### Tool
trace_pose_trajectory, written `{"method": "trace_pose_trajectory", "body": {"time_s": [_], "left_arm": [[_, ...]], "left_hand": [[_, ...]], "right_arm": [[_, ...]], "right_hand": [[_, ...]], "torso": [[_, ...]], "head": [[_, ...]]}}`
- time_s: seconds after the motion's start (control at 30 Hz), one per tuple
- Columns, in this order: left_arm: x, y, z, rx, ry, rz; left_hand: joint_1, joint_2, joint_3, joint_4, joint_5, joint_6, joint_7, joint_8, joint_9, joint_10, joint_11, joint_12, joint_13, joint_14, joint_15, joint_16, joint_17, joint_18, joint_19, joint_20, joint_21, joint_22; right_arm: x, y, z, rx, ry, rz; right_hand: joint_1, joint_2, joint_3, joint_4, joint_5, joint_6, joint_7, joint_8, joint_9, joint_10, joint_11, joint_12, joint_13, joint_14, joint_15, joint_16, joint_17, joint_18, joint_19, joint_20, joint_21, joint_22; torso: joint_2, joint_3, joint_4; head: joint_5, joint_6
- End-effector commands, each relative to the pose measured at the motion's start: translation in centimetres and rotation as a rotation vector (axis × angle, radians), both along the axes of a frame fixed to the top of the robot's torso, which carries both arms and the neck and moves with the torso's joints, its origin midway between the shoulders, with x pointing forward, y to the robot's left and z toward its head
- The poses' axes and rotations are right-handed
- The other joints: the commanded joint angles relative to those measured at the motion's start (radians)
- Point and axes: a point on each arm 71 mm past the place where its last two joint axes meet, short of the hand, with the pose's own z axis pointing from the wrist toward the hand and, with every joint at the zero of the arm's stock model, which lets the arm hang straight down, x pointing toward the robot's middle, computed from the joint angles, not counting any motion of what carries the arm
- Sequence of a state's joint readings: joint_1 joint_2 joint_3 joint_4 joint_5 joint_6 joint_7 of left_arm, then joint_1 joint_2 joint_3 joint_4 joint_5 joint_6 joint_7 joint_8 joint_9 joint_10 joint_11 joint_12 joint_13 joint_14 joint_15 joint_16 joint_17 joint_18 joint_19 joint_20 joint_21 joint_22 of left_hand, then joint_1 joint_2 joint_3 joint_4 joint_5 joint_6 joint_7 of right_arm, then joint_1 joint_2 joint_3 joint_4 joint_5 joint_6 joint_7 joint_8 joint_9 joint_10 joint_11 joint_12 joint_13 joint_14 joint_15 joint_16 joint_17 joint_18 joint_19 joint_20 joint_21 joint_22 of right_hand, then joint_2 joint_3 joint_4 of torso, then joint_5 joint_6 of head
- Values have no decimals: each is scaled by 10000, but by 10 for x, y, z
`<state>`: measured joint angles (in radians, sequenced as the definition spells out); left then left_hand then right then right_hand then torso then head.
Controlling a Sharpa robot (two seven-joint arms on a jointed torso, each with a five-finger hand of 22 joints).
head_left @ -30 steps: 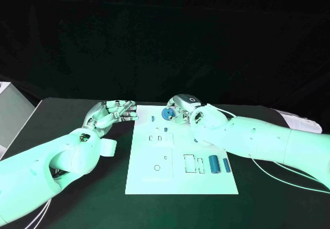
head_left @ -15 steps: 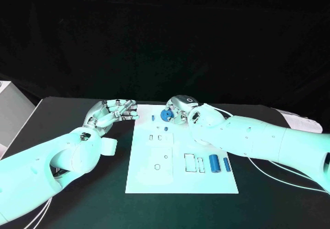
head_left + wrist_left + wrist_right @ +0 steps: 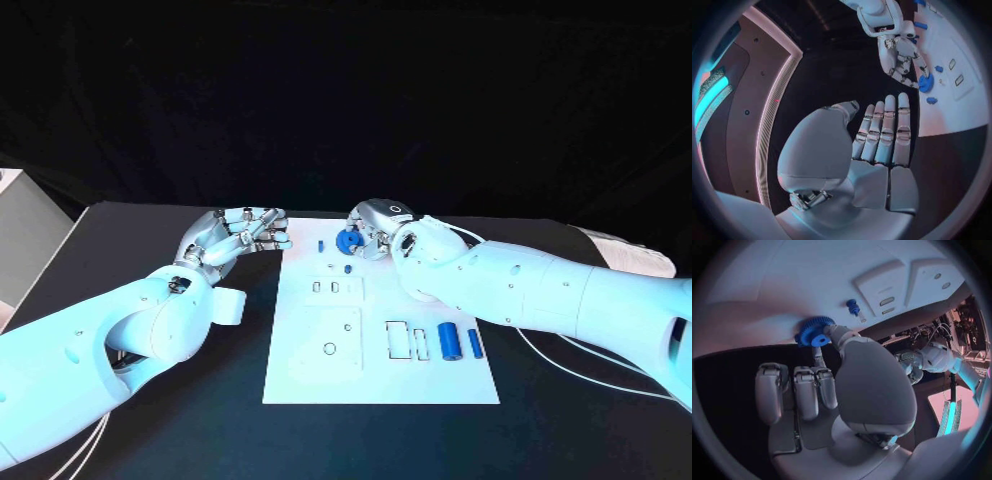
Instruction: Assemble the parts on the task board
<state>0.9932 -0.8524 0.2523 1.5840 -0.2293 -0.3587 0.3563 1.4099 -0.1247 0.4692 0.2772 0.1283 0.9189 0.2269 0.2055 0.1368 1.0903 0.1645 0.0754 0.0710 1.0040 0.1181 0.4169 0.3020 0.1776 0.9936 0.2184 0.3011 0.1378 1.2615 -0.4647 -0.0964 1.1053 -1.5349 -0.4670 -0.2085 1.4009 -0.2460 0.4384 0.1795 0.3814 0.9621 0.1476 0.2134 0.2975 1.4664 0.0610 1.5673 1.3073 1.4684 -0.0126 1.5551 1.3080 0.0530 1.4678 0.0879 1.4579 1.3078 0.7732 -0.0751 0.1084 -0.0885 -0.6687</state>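
The white task board (image 3: 378, 375) lies in the middle of the black table. A blue gear (image 3: 346, 239) sits at its far edge. My right hand (image 3: 381, 228) is over that edge and pinches the gear (image 3: 814, 331) between the thumb and a finger. My left hand (image 3: 238, 234) hovers just off the board's far left corner, fingers straight and side by side, holding nothing. From the left wrist I see the right hand (image 3: 901, 52) on the gear (image 3: 925, 83). Two blue cylinders (image 3: 449, 343) lie side by side on the board's near right part. A small blue peg (image 3: 853, 305) stands near the gear.
Another small blue piece (image 3: 320, 245) sits at the board's far left, and one (image 3: 348, 268) stands nearer the middle. Open slots (image 3: 397, 340) are beside the cylinders. A white box (image 3: 22, 235) stands at the table's left edge, papers (image 3: 635, 256) at the right, and cables (image 3: 584, 355) trail under my right arm.
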Motion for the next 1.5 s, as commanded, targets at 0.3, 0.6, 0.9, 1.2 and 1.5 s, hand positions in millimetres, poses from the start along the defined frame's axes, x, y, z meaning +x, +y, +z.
{"method": "trace_pose_trajectory", "body": {"time_s": [0.3, 0.6, 0.9, 1.2, 1.5], "left_arm": [[0, -2, 1, -38, -74, -180], [0, -2, 1, 7, -49, -184], [0, -1, 0, 45, 0, -152], [0, -1, 0, 68, 28, -127], [0, 1, 0, 88, 30, -93]], "left_hand": [[37, -92, 38, 8, -21, 10, 50, 2, 5, -16, 45, -29, 13, -59, -22, 27, 15, 32, -8, -21, 44, 16], [221, -47, 267, -111, 47, -16, 43, 51, 20, -32, 39, -30, 13, -238, -29, 262, 156, 33, -73, -37, 155, 70], [217, -50, 273, -108, 44, -17, 47, 51, 20, -32, 41, -31, 12, -243, -28, 269, 160, 32, -75, -37, 159, 72], [217, -50, 277, -108, 42, -18, 49, 52, 20, -33, 42, -31, 12, -246, -28, 273, 162, 31, -76, -37, 161, 73], [217, -50, 277, -108, 42, -18, 49, 52, 20, -33, 42, -31, 12, -246, -28, 273, 162, 31, -76, -37, 161, 73]], "right_arm": [[-1, 0, -4, -93, 480, 175], [-3, -7, -6, -41, 705, 173], [-4, -13, -7, -120, 922, 155], [-3, -23, -10, -303, 1124, -60], [-12, -37, -5, 29, 656, -54]], "right_hand": [[-1233, -43, -907, 727, -476, -525, 153, -372, 48, 997, 184, -4, 2589, 948, 147, 71, 2275, -204, 530, 131, 79, 1304], [-2091, 475, -1815, 1125, -14, -484, 134, -418, 47, 1010, 173, 7, 2603, 971, 143, 97, 2384, -220, 557, 133, 135, 1394], [-2218, 704, -1782, 1105, 239, -386, 96, -380, 66, 1044, 140, 35, 2635, 983, 119, 111, 2441, -234, 581, 117, 182, 1457], [-2244, 774, -1575, 1094, 861, -371, 85, -389, 64, 1044, 124, 35, 2635, 991, 101, 119, 2475, -240, 591, 95, 201, 1488], [-2247, 774, -1551, 1093, 909, -369, 85, -390, 64, 1044, 123, 35, 2635, 989, 101, 117, 2469, -240, 591, 95, 200, 1488]], "torso": [[-7, 4, 6], [1, 23, -12], [1, 27, -6], [-2, 17, -10], [-2, 21, -32]], "head": [[22, -1], [50, -15], [46, -31], [41, -38], [54, -20]]}}
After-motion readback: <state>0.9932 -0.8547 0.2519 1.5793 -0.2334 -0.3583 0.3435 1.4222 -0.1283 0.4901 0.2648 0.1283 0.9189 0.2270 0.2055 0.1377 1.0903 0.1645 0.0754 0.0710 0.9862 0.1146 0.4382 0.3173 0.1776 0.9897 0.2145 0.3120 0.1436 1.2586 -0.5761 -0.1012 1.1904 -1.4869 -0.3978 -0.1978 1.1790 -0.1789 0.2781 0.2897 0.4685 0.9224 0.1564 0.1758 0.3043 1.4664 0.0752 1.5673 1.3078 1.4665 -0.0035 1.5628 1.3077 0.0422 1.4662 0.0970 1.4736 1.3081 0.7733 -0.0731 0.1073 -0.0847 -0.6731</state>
